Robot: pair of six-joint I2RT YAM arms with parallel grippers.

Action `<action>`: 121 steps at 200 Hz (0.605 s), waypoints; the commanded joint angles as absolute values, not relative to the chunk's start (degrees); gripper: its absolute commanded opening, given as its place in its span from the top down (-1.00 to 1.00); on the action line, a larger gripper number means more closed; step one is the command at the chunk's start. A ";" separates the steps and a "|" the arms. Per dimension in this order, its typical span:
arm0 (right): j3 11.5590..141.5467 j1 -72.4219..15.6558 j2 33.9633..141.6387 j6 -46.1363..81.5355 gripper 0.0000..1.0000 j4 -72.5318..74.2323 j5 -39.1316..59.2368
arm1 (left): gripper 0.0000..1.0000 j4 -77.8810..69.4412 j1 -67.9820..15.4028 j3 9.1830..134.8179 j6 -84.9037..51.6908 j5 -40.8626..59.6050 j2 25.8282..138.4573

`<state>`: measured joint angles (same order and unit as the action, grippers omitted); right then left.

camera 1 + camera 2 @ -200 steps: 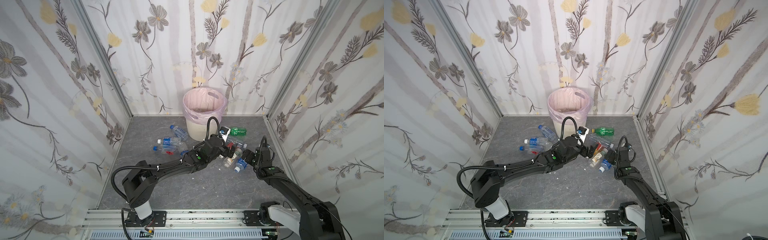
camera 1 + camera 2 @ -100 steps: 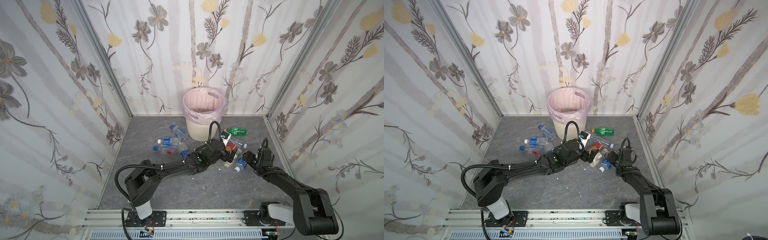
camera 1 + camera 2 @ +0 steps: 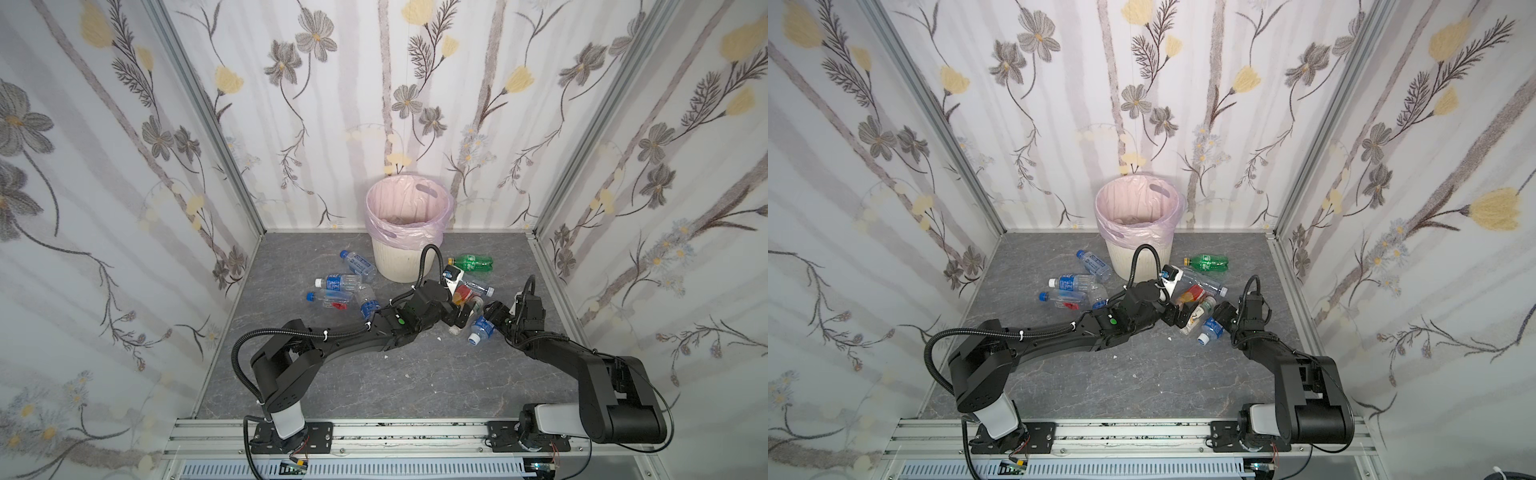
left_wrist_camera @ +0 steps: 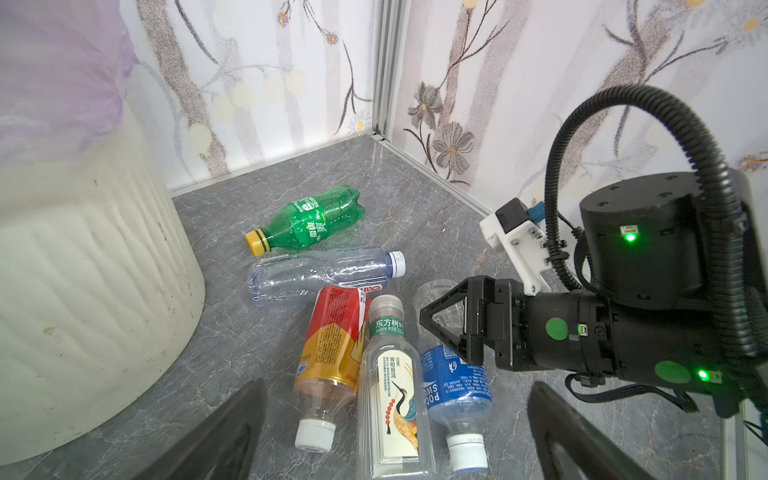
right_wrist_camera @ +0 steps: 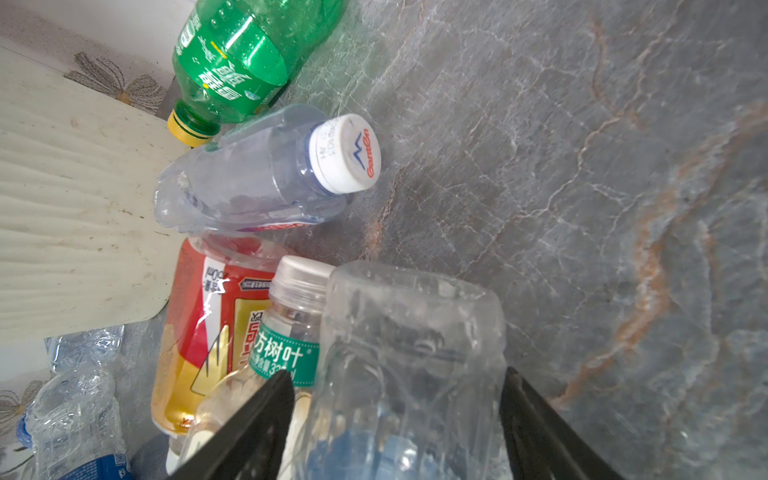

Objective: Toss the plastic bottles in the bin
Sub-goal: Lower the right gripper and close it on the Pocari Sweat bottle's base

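Blue-label bottle (image 4: 455, 382) straddled by right gripper (image 5: 397, 374), grip uncertain; left gripper (image 4: 397, 384) spread wide over white-label bottle (image 4: 395, 419).

Reaches left arm low and far across the middle, left gripper (image 4: 397, 382) spread wide, fingers (image 4: 232, 432) well apart. Bends right arm inward and low, right gripper (image 5: 397, 372) narrower, close beside the left.

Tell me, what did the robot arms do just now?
The right gripper eased closer to the blue-labelled bottle and its jaws narrowed around it; they don't seem clamped yet. The left gripper shifted slightly over the bottle pile, jaws wide open. The bin and the green bottle stayed put.
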<state>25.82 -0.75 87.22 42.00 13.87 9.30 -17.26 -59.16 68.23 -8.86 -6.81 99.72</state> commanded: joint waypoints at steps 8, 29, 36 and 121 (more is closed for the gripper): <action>26.59 -0.53 87.89 43.51 -0.47 17.26 10.15 | -1.00 -18.33 -59.15 68.18 -9.01 -6.55 99.95; 26.85 -0.46 88.19 43.63 -0.36 17.01 10.05 | -1.00 -18.44 -59.15 67.98 -8.88 -6.70 99.43; 26.93 -0.45 88.24 43.68 -0.33 17.01 10.19 | -1.00 -18.46 -59.19 67.94 -8.82 -6.64 99.37; 25.66 -0.22 86.71 43.77 -0.09 17.40 9.66 | -1.00 -18.46 -59.15 67.70 -8.58 -7.14 99.24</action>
<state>25.85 -0.40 87.31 43.05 15.18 10.11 -17.26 -59.16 68.01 -8.82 -6.85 99.66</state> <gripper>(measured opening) 0.548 0.997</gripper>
